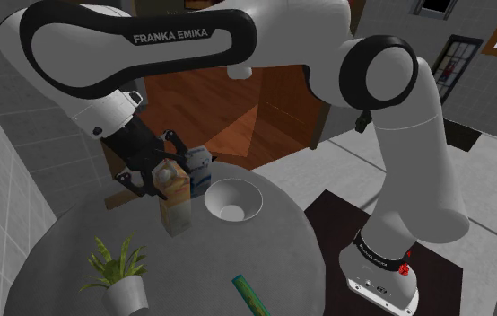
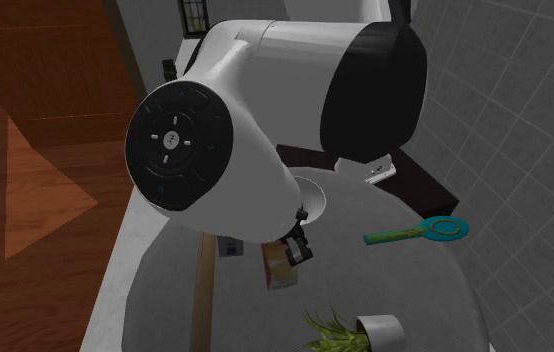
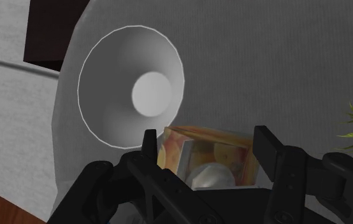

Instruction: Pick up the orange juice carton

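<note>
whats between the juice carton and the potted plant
Nothing. The stretch of grey table between the carton and the potted plant is bare in the shoulder view, and the second exterior view shows the same.

This is looking like a home: wood floor (image 1: 229,117) is lying near a tiled wall (image 1: 4,179), and a plant (image 1: 117,265) is sitting on the table (image 1: 274,260).
</note>
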